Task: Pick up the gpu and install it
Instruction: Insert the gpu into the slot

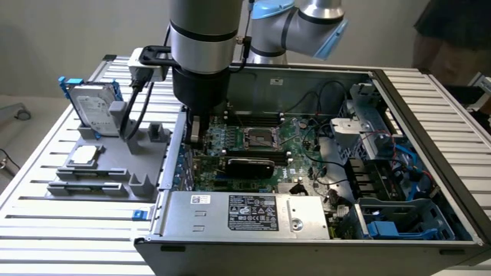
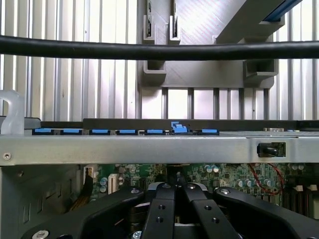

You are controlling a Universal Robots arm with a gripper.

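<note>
The gpu sits flat across the motherboard inside the open case, black cooler up, apparently seated already, while I hold my hand low beside it at the case's left wall, fingers pressed together on nothing.

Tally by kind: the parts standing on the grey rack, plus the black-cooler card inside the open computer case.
Hard drive in blue frame: 1
Square silver chip: 1
gpu: 1
Total: 3
</note>
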